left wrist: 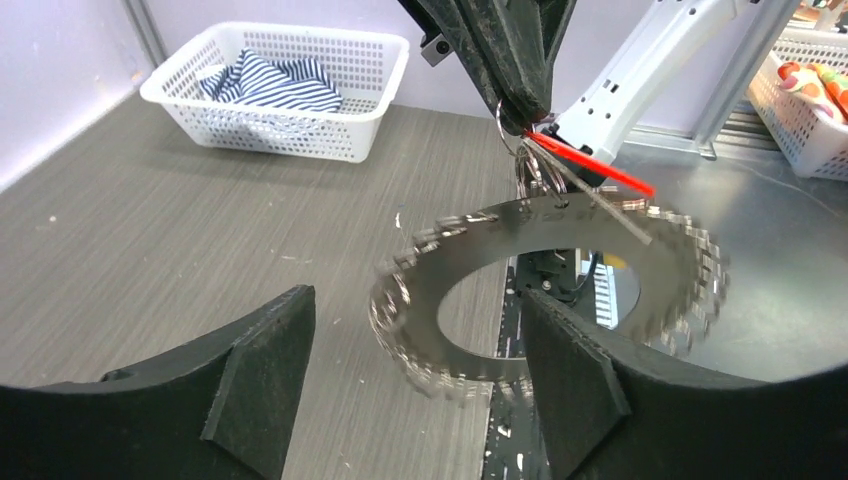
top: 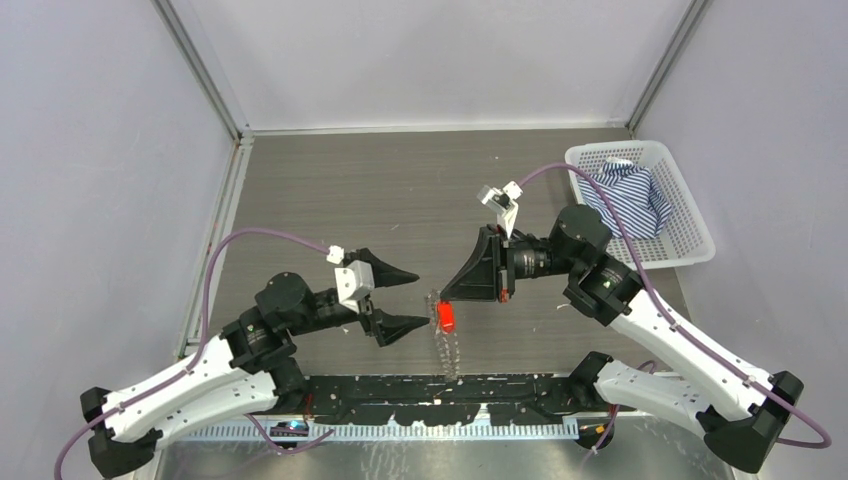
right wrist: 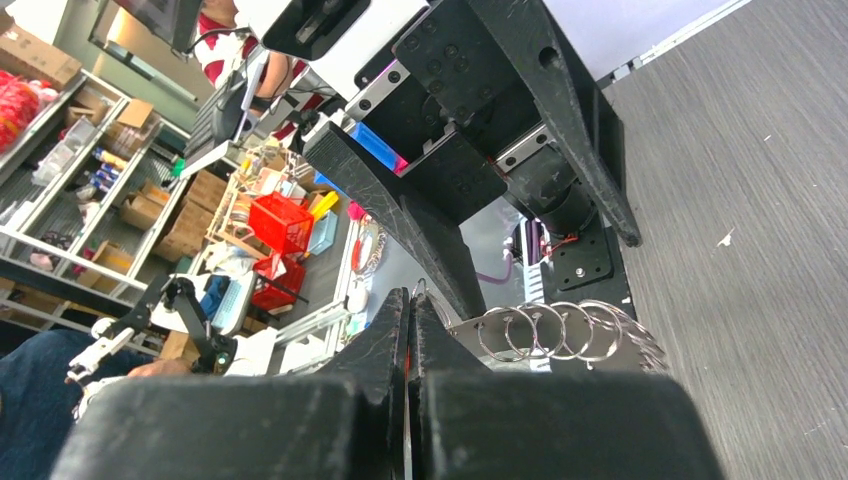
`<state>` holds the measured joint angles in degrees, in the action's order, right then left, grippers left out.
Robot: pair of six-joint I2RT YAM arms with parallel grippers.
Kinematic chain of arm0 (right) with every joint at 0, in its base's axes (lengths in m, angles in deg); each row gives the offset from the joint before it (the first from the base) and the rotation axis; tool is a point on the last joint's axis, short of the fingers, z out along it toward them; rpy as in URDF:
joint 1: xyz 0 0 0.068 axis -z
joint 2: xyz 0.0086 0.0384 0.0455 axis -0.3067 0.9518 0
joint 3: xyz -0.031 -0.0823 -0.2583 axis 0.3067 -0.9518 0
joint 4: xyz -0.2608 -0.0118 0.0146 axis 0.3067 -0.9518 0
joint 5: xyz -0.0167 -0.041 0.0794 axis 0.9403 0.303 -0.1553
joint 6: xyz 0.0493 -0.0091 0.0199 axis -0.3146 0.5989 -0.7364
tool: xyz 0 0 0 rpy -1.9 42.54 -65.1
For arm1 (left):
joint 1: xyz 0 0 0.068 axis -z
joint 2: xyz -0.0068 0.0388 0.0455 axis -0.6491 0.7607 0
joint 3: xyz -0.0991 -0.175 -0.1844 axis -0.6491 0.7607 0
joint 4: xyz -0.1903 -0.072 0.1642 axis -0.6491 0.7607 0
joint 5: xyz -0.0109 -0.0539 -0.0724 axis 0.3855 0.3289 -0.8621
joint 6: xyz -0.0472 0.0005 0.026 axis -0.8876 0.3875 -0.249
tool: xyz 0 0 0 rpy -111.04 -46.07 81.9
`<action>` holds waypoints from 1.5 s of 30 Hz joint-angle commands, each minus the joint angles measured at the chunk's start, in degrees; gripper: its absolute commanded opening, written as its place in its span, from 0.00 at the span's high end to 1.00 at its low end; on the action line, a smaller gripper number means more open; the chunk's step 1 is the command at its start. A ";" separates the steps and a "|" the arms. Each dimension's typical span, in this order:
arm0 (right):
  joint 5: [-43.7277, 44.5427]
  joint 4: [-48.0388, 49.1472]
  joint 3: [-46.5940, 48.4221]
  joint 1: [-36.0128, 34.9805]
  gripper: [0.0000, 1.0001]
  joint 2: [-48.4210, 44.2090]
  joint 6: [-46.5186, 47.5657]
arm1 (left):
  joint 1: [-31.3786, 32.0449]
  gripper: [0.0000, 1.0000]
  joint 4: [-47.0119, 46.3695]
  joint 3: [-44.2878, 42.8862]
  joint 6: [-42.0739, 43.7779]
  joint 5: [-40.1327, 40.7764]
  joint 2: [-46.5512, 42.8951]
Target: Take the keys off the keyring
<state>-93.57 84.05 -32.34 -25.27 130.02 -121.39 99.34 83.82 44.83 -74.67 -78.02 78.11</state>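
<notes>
The keyring [left wrist: 480, 235], a flat silvery ring fringed with small blurred wire rings, hangs in the air from my right gripper [top: 443, 297]. That gripper is shut on the red-headed key [top: 445, 316] at the top of the bunch; red shows between its closed fingertips in the right wrist view [right wrist: 408, 300]. Several small split rings [right wrist: 560, 330] run through the flat ring's edge beside it. The bunch [top: 447, 352] dangles toward the table's front edge. My left gripper [top: 422, 298] is open and empty just left of it. In its wrist view [left wrist: 415, 300], the ring hangs just beyond, between its fingers [left wrist: 260, 370].
A white plastic basket [top: 690, 215] with a blue-striped cloth [top: 625, 195] stands at the back right, also in the left wrist view [left wrist: 270, 135]. A second basket [left wrist: 810, 130] with coloured items sits off the table. The black base rail [top: 440, 395] runs along the near edge.
</notes>
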 commanded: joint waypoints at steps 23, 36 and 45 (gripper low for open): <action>-2.50 -8.77 8.49 -0.41 0.99 -1.11 4.72 | 6.11 0.36 -16.39 -3.96 6.36 -3.17 13.13; 0.00 -11.40 7.06 -0.55 0.99 -3.12 6.24 | 9.83 0.63 -27.67 0.40 4.17 3.15 13.33; 1.06 -12.19 6.16 -0.70 0.99 -3.56 6.56 | 9.83 0.93 -30.15 0.94 2.78 5.75 14.45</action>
<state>-93.07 70.83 -26.85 -25.58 127.88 -115.57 108.98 59.06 45.88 -71.75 -75.33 91.95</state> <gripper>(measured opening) 0.020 0.182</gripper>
